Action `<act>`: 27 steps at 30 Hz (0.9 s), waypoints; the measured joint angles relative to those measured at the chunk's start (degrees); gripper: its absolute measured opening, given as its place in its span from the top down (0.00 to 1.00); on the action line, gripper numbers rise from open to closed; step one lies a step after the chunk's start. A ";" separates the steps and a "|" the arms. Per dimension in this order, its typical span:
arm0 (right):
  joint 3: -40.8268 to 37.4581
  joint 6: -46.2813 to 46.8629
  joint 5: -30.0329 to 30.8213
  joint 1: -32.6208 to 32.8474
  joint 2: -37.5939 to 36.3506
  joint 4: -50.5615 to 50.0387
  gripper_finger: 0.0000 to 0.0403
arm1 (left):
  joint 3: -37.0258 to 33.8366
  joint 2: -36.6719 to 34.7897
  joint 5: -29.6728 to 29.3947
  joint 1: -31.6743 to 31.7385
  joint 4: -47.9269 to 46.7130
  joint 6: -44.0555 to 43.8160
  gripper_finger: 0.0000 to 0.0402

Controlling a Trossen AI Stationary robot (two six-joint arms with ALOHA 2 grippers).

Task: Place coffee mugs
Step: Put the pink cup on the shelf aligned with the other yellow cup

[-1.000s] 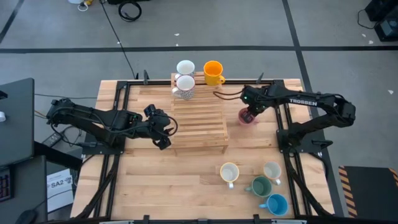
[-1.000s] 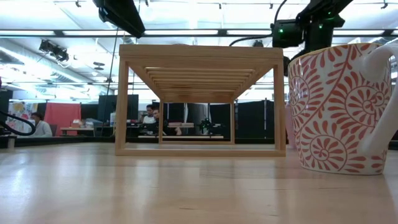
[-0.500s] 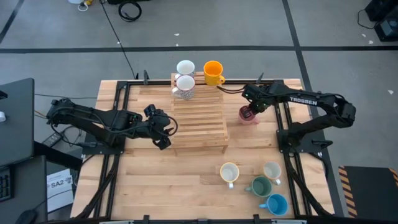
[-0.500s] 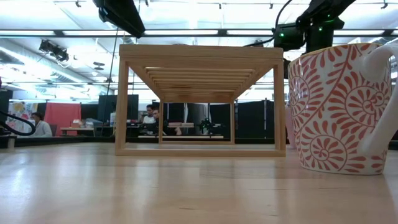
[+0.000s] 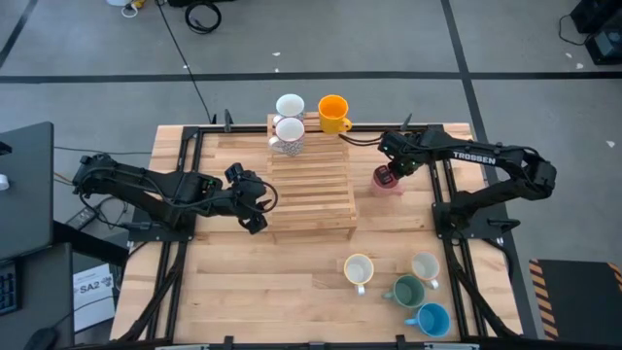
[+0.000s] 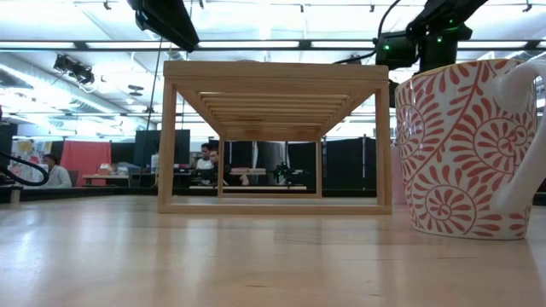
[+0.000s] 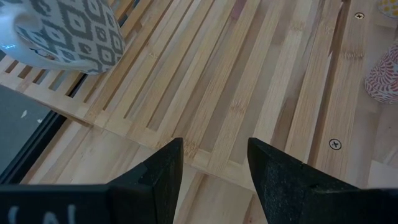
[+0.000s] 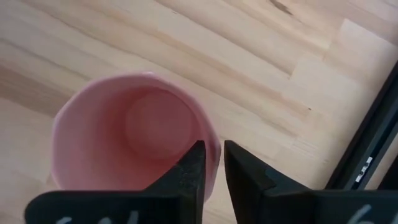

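**Right gripper opening at the pink mug's rim**

The right gripper (image 8: 212, 174) is opening narrowly across the pink mug (image 8: 134, 158) wall, one finger inside, for lifting; the mug is sitting on the table (image 5: 292, 292) beside the wooden rack (image 5: 311, 190). The left gripper (image 7: 211, 165) is hovering partly open, empty, over the rack's edge.

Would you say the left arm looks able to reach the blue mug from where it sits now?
Probably not easily. The blue mug stands at the table's near right corner, while the left gripper waits at the wooden rack's left edge, and the green mug and cream mug lie between.
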 joint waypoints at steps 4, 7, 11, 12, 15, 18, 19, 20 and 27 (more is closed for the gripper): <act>0.00 -1.27 -0.46 0.00 0.00 0.00 0.77 | 0.00 0.00 0.00 0.02 0.00 0.00 0.54; 0.00 -1.38 -0.54 0.00 0.00 -0.02 0.71 | 0.00 0.00 0.00 0.00 0.00 0.00 0.54; 0.00 -1.45 -0.63 0.00 0.00 -0.04 0.62 | 0.00 0.00 0.00 0.02 0.00 0.00 0.54; 0.00 -1.45 -0.66 0.00 0.00 -0.04 0.61 | 0.00 0.00 0.00 0.01 0.00 0.01 0.54; 0.00 -1.45 -0.69 0.00 0.00 -0.08 0.57 | 0.00 0.00 0.00 0.02 0.00 0.00 0.54; 0.02 -1.45 -0.66 0.00 0.00 -0.07 0.54 | 0.00 0.00 0.00 0.02 0.00 0.00 0.54; 0.02 -1.53 -0.67 0.00 0.00 -0.08 0.54 | 0.00 0.00 0.00 0.00 0.00 0.00 0.54; 0.02 -2.17 -0.69 0.01 0.00 -0.09 0.54 | 0.00 0.00 0.00 0.02 0.00 0.00 0.54; 0.02 -5.97 -1.78 0.00 -0.38 -1.07 0.54 | 0.00 0.00 0.01 0.00 0.00 0.00 0.54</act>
